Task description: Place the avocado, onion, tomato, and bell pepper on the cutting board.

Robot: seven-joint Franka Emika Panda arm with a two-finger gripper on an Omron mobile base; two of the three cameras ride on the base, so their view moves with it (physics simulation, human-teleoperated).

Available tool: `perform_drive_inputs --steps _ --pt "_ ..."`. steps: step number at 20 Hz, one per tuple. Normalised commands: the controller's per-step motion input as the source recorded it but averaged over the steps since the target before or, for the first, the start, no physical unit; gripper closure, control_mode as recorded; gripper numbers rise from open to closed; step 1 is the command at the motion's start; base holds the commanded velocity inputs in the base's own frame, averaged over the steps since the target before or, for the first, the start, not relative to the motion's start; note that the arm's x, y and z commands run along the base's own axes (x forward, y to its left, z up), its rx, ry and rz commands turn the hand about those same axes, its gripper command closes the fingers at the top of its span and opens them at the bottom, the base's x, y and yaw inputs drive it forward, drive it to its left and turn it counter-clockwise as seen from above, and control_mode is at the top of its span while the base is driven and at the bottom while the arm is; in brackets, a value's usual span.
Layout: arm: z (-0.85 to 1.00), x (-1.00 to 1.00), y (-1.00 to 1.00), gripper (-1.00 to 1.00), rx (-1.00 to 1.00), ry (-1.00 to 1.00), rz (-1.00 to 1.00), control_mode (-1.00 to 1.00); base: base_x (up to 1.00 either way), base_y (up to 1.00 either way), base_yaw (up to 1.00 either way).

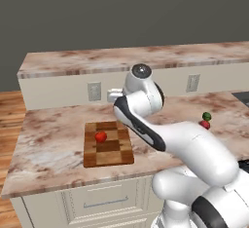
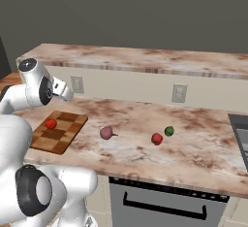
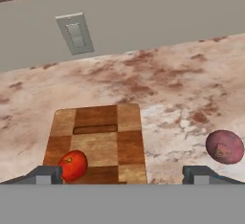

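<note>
Gripper (image 3: pixel 122 174): jaws spread fully, empty, above the cutting board (image 3: pixel 95 144).
Tomato (image 3: pixel 72 165): one, resting on the board.
Onion (image 2: pixel 106 133): one, on the counter (image 2: pixel 203 148) beside the board.
Bell pepper (image 2: pixel 156 138): one, just beside the avocado (image 2: pixel 169 131).

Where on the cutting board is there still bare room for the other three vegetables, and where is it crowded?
The cutting board carries just the tomato, near one long edge. The middle, the far end toward the wall outlet and the strip along the edge facing the onion are bare. On the counter, the bell pepper and avocado sit close together.
</note>
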Motion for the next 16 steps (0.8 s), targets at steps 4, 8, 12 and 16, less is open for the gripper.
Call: perform_drive_inputs --steps 4,8,12,16 --pt "0.54 -0.41 -0.55 -1.0 0.0 -0.03 0.0 -1.0 0.0 0.0 0.0" --pt "0.34 -0.42 -0.61 -1.0 0.0 -0.02 0.0 -1.0 0.0 0.0 0.0" --pt "0.17 -0.36 -0.68 -1.0 0.0 0.0 0.0 -1.0 0.0 0.0 0.0" --pt "0.01 -0.11 -0.62 -1.0 0.0 0.0 0.0 -1.0 0.0 0.0 0.0"
